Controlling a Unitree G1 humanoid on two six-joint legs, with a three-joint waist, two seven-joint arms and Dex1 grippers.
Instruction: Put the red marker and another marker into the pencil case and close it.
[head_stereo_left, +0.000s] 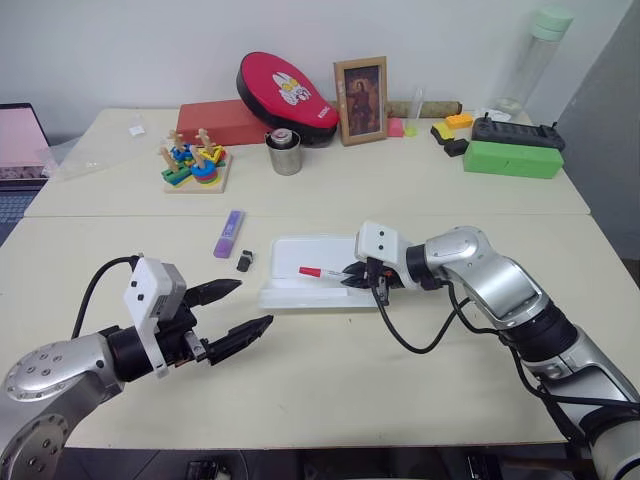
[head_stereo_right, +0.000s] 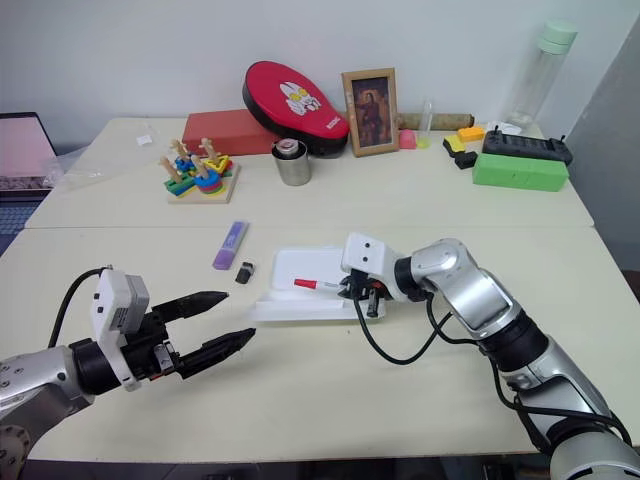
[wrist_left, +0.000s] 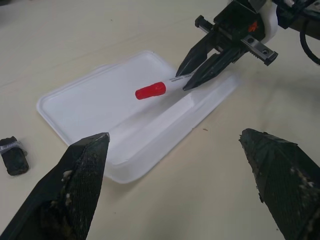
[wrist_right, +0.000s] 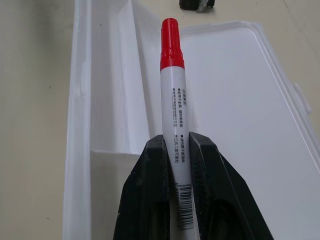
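Left gripper (head_stereo_left: 238, 310): nearest item, low over the front of the table (head_stereo_left: 330, 400), two black fingers spread wide, empty and touching nothing.

Right gripper (head_stereo_left: 352, 277): one, reaching in from the right, fingers pinched on the barrel of the red marker (head_stereo_left: 320, 272), which juts out past the fingertips, cap end leading, above the open pencil case (head_stereo_left: 300, 285).

Pencil case: one, white, lid laid flat, inner dividers visible in the right wrist view.

Small black object (head_stereo_left: 244, 262): one, on the table just left of the case; too small to identify.

Purple highlighter (head_stereo_left: 229, 233): one, flat on the table beyond the black object, apart from the case.

Far side: one red oval pouch (head_stereo_left: 287, 93), one framed picture (head_stereo_left: 361, 100), one metal cup (head_stereo_left: 285, 153), one wooden stacking toy (head_stereo_left: 195, 164), one green box (head_stereo_left: 512, 158).
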